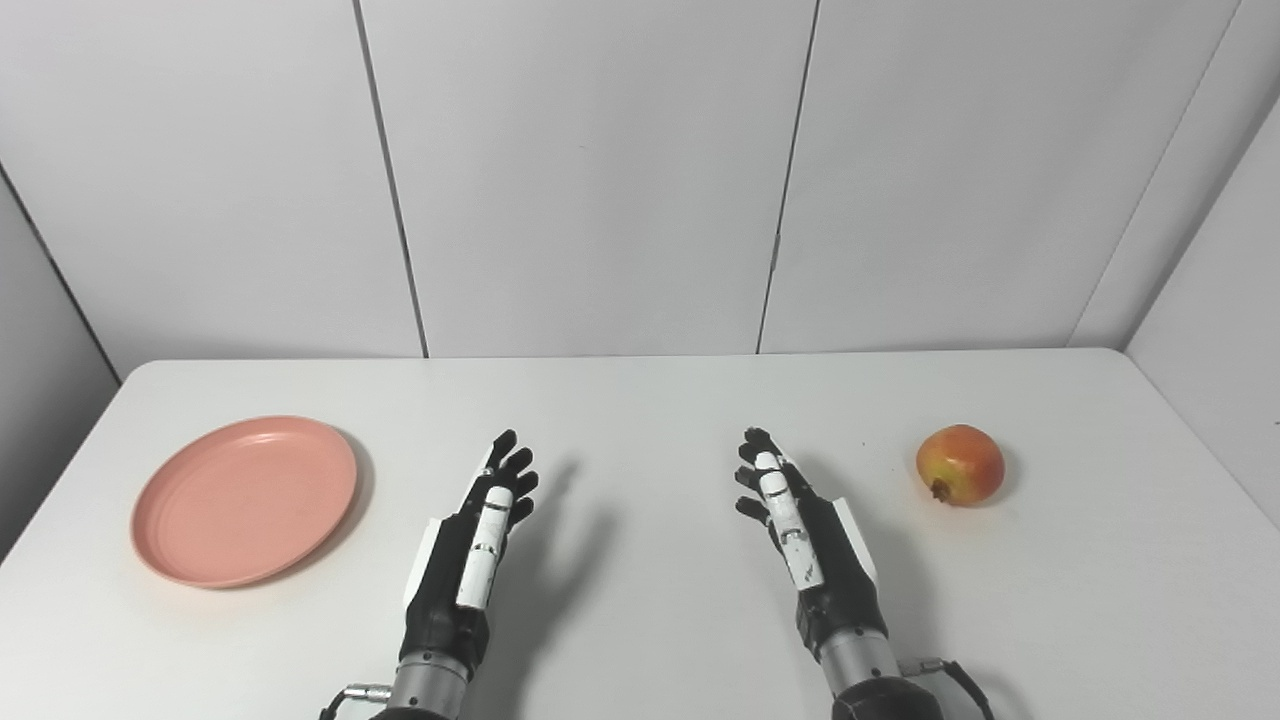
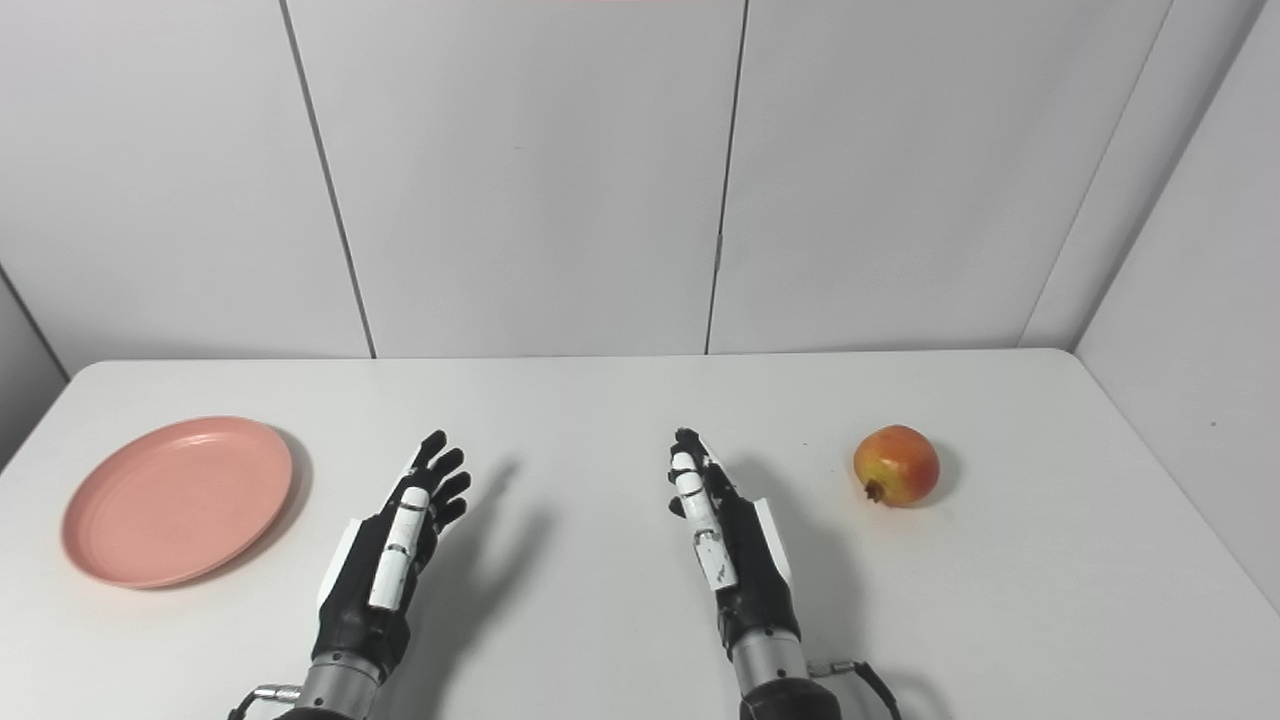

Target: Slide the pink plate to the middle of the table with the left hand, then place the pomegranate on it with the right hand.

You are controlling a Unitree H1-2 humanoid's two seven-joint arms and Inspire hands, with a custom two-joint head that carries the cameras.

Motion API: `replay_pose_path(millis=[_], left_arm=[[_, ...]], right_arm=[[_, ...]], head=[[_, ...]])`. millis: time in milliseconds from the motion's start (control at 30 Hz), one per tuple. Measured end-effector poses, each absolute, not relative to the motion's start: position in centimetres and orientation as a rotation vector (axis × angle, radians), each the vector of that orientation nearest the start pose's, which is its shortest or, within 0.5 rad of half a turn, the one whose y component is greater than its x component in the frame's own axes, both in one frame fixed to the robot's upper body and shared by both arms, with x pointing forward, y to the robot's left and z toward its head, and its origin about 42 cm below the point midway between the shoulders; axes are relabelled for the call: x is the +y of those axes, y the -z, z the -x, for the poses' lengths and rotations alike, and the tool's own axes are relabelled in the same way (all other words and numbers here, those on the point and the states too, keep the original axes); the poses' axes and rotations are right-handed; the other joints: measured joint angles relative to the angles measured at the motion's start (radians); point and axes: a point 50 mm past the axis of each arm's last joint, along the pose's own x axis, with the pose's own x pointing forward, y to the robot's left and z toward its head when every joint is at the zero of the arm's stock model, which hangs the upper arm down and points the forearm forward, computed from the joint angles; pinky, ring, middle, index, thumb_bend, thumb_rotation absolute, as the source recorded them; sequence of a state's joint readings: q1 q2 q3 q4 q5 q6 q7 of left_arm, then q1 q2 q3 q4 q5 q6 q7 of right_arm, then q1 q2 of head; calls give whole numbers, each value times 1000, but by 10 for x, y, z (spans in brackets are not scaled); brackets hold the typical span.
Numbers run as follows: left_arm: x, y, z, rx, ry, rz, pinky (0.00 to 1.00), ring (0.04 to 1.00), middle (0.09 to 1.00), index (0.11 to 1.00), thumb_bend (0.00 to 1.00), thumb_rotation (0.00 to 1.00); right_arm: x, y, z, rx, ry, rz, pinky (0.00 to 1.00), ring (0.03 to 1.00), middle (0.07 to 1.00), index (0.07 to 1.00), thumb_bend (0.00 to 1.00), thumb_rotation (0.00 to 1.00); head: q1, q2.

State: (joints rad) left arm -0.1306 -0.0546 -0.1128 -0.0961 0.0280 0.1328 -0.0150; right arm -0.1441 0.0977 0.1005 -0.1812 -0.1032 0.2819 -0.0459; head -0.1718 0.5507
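Nothing is done yet: the plate (image 1: 244, 499) lies left of the spread, empty left hand (image 1: 478, 545), the pomegranate (image 1: 959, 465) right of the spread, empty right hand (image 1: 795, 530).

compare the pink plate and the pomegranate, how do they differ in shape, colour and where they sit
The pink plate is flat, wide and one even pink; the pomegranate is round, much narrower and mottled red and yellow. The plate lies at the table's left side, beyond the left hand; the pomegranate sits at the right side, beyond the right hand. The plate is empty. Both rest on the white table, untouched, at about the same depth.
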Motion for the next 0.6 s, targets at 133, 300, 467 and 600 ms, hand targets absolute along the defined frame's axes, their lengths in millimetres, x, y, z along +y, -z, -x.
replay_pose_path(millis=[133,300,467,600], left_arm=[[149,-153,-319,-94,161,16,921,921,946,935,463,1000],[149,-153,-319,-94,161,16,918,919,945,935,460,1000],[149,-153,-319,-94,160,17,918,919,943,933,466,1000],[149,-153,-319,-94,160,17,921,920,944,934,467,1000]], right_arm=[[-145,-172,-319,-48,-71,17,846,889,907,904,262,1000],[-145,-171,-319,-48,-71,18,851,891,909,907,264,1000],[-146,-171,-319,-47,-71,18,860,894,911,907,273,1000],[-146,-171,-319,-47,-72,17,859,895,911,906,271,1000]], head=[[3,0],[5,0],[5,-2],[6,-2]])
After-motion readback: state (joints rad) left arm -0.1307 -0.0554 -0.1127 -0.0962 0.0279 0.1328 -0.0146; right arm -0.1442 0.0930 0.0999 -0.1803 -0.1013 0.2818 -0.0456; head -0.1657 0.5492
